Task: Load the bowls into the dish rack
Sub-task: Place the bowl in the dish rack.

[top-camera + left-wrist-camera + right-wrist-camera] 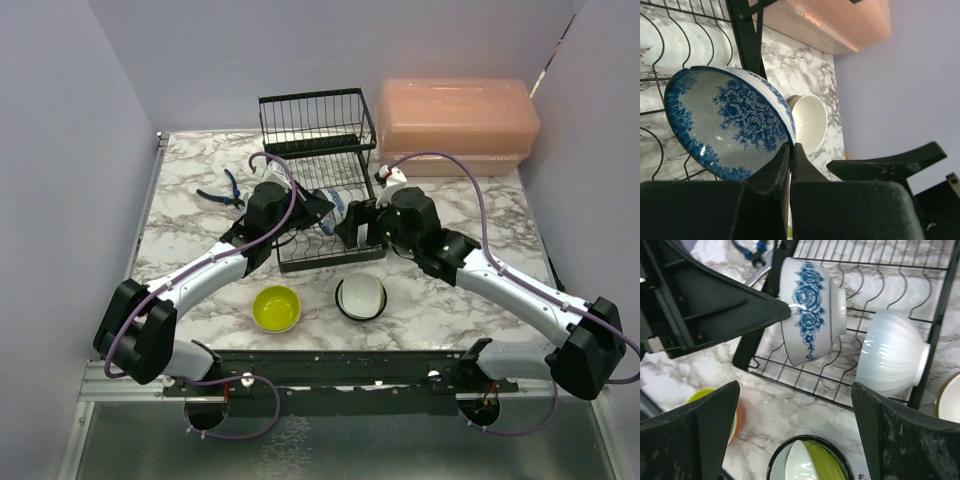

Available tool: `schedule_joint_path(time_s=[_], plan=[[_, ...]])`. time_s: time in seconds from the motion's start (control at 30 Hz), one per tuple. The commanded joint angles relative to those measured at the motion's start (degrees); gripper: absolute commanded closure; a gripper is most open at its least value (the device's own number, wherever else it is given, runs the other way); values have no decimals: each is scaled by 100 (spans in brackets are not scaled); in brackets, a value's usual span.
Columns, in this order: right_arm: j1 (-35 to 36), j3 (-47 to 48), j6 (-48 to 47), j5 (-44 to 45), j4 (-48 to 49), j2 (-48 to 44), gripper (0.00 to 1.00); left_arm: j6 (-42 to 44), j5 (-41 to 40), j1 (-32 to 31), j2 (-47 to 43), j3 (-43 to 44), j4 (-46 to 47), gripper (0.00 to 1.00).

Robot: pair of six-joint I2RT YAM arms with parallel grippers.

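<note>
My left gripper (791, 146) is shut on the rim of the blue-patterned bowl (725, 125), which stands tilted on edge over the lower tier of the black wire dish rack (318, 128). From the right wrist view the same bowl (812, 310) leans among the rack's curved wires (875, 295). A white ribbed bowl (892, 355) rests on its side to its right, and a beige bowl (951, 400) shows at the frame's edge. My right gripper (795, 390) hangs open and empty above the right side of the rack's lower tier. A yellow-green bowl (277, 308) and a dark-outside bowl (361, 297) sit on the table.
A pink translucent lidded box (457, 125) stands at the back right, next to the rack. Blue-handled pliers (225, 190) lie to the left of the rack. Both arms crowd the rack's front edge, and purple walls close in on both sides.
</note>
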Motion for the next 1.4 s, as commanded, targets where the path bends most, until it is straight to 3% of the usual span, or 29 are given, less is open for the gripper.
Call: schedule_joint_path(time_s=[0.0, 0.2, 0.47, 1.37], plan=[[-327, -11, 387, -1278, -214, -167, 2, 722, 971, 132, -114, -59, 700, 100], [-1137, -135, 924, -2913, -12, -83, 1, 1139, 2072, 207, 133, -121, 1229, 100], [-1836, -420, 1560, -4035, 438, -22, 0, 566, 2921, 221, 618, -301, 2418, 100], [-2006, -273, 1180, -3724, -75, 53, 0, 455, 1693, 447, 115, -1527, 3332, 100]])
